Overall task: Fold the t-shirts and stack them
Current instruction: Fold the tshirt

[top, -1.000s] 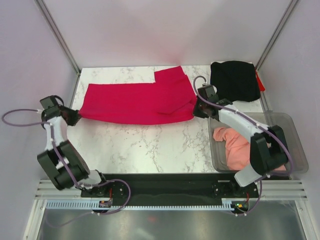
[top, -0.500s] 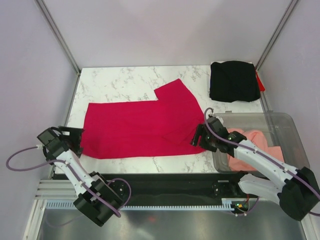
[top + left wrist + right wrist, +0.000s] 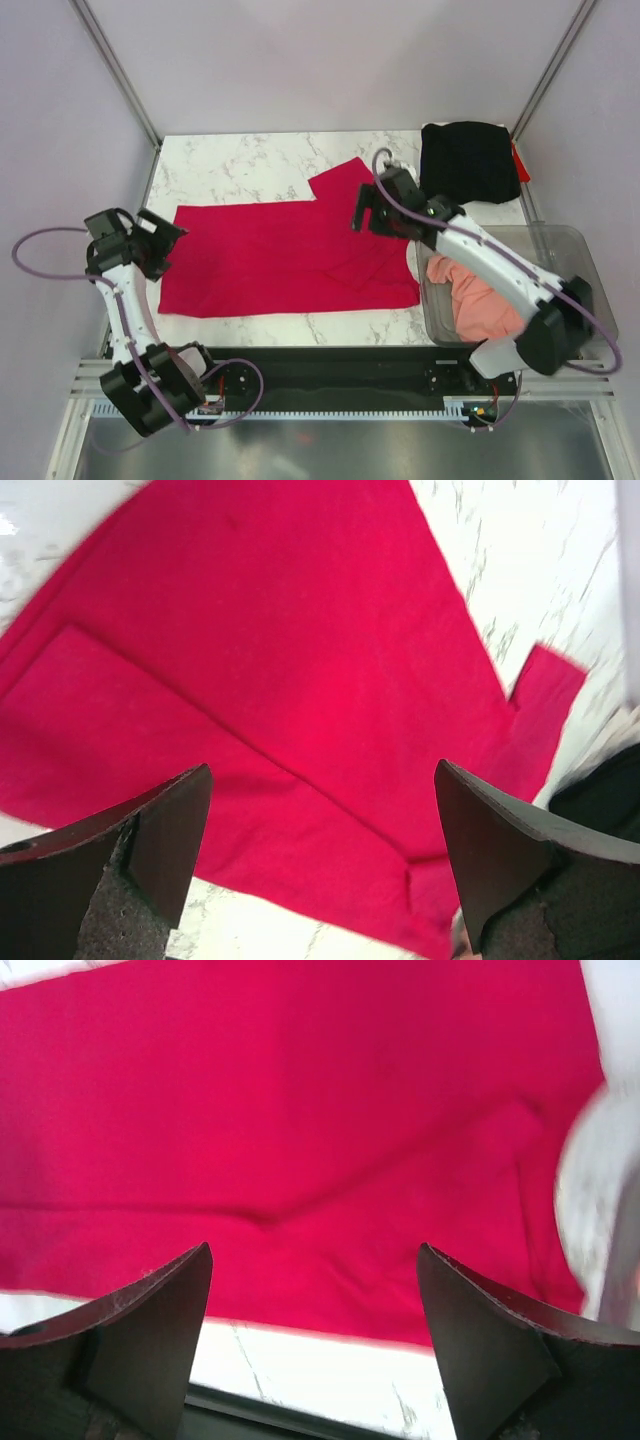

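Peeking out from under my right arm, the salmon-pink t-shirt (image 3: pixel 470 300) is half-hidden in the clear bin (image 3: pixel 590 262). The crimson t-shirt (image 3: pixel 290 255) lies flat mid-table with bare marble beyond it; the black t-shirt (image 3: pixel 468 162) sits far right. I see my left gripper (image 3: pixel 160 235) and right gripper (image 3: pixel 363 211) both spread wide, empty, over crimson cloth.

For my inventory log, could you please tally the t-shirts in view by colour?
Crimson red t-shirt: 1
Black t-shirt: 1
Salmon-pink t-shirt: 1
Total: 3
A red scrap beside the black one is too small to identify, so it is not counted.
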`<state>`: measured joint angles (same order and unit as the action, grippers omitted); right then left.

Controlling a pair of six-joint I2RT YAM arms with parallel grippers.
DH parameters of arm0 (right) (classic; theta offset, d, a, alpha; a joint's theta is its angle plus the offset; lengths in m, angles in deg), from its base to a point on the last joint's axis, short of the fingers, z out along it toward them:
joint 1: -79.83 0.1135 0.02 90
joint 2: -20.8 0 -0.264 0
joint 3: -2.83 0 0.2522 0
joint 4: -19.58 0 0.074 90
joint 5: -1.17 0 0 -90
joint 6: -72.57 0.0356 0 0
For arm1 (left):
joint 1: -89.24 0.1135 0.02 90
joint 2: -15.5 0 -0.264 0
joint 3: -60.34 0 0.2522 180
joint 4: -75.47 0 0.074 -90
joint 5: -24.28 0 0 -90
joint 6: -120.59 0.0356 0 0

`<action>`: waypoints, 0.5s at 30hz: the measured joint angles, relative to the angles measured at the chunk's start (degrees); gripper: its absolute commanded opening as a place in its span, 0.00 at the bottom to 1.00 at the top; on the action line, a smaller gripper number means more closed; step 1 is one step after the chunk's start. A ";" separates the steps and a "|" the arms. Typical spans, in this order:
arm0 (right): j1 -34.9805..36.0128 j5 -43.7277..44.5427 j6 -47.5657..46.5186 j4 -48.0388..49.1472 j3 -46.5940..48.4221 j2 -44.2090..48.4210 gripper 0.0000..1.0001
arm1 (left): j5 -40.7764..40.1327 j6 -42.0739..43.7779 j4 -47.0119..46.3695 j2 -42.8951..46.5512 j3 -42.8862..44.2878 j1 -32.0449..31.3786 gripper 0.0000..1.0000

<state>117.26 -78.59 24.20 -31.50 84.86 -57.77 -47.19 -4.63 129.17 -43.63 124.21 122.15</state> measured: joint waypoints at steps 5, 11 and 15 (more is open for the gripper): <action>-9.29 -3.08 -7.74 3.30 22.25 -22.27 0.90 | -2.01 4.44 -0.98 -6.64 1.79 -8.85 1.00; -15.87 -5.97 -14.58 5.09 48.96 -49.22 0.89 | -8.04 7.41 -2.36 -6.93 1.68 -17.00 0.98; -17.33 -6.67 -16.22 8.50 58.64 -60.33 0.88 | -10.10 8.07 -2.95 -6.21 1.60 -19.80 0.98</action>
<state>99.93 -85.26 7.98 -23.00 143.50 -118.09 -57.29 3.44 126.22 -49.84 125.80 102.35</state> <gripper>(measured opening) 0.892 0.982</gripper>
